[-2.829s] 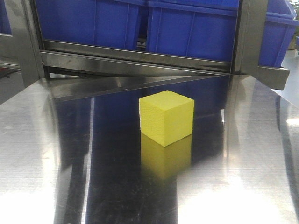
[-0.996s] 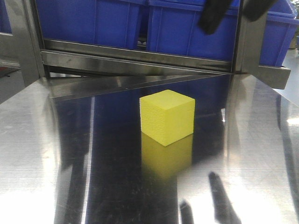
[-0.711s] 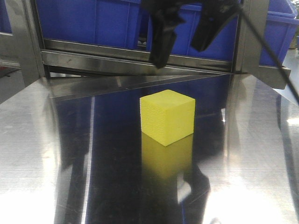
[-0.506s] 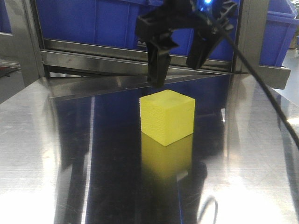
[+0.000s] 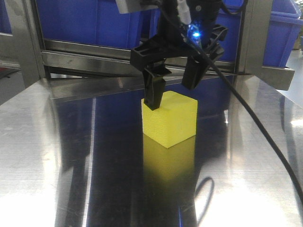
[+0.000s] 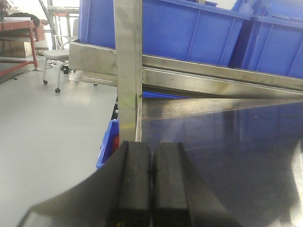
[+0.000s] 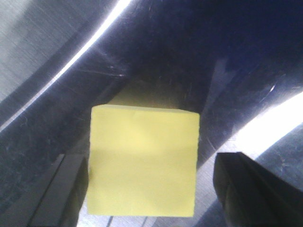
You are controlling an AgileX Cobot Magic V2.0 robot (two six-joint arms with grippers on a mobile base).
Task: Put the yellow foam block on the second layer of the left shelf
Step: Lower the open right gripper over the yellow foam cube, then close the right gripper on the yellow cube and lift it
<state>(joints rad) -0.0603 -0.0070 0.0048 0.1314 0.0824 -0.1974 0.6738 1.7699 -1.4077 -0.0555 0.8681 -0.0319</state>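
Bright yellow foam block (image 5: 170, 120): sitting flat on the polished steel tabletop (image 5: 47, 165), turning one vertical edge toward the front camera and mirroring itself in the metal just below; lying in front of the shelf, not on any layer of it.
Right gripper (image 5: 173, 85): hanging directly over the block with black jaws spreading wider than the cube, gripping nothing; glowing with a small blue light (image 5: 195, 34) on its body.
Right fingers, front view: nearer finger (image 5: 154, 94) overlapping the block's upper left corner, farther finger (image 5: 193, 75) standing behind the top face.
Right fingers, right wrist view: straddling the cube, one finger (image 7: 66, 189) sitting just beside the face at the picture's left, the other (image 7: 246, 189) standing apart from the opposite face, with bare steel showing between.
Left gripper (image 6: 151, 189): pressing its two black pads tight together, holding nothing, pointing toward the upright steel post (image 6: 128, 71), with the block out of its view.
Grey steel shelf frame (image 5: 132, 59): running across behind the block, carrying blue plastic bins (image 5: 94, 21) above tabletop level.
Black cable (image 5: 255, 127): trailing from the right gripper down across the right of the front view.
Background, left wrist view: wheeled chair (image 6: 54, 59) standing on the grey floor (image 6: 47, 132).
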